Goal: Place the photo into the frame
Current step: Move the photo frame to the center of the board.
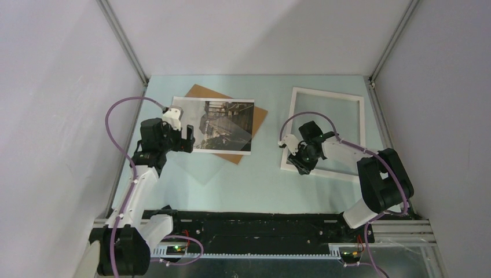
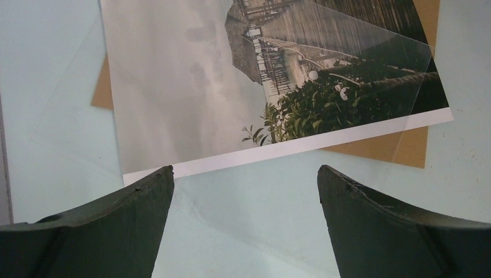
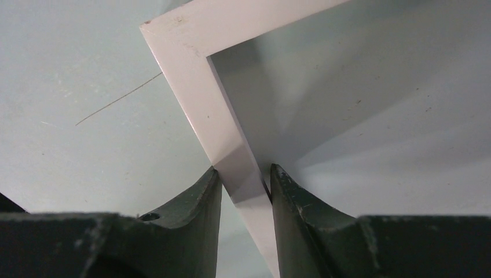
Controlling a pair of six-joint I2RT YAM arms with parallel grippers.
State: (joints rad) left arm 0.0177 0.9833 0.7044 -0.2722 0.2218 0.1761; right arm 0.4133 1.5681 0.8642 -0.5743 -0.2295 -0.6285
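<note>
The pale blue-green desk [image 1: 255, 179] carries everything. The frame [image 1: 330, 92] is the biggest thing on it. It lies on the far right, well apart from the photo, with the desk colour showing through its middle. On the far left lies a brown backing board [image 1: 200, 92], turned at an angle. The photo [image 1: 223, 124] rests on top of it picture side up, and its white border overhangs the board on the near side. A clear sheet [image 1: 205, 165] overlaps the photo's near part and spreads onto the desk toward the arms. In the left wrist view, one corner of the clear sheet [image 2: 370, 63] reaches over the dark foliage in the photo [image 2: 202, 87], and the backing board [image 2: 417, 145] shows beyond. The left gripper [image 1: 190, 139] hangs at the photo's left near corner. Its fingers are spread wide and hold nothing, and the left gripper [image 2: 244, 169] frames the photo's white edge. The right gripper [image 1: 301, 162] is at the frame's near left corner. In its wrist view, the right gripper [image 3: 244, 171] pinches one white rail of the frame [image 3: 197, 98] just short of the corner.
</note>
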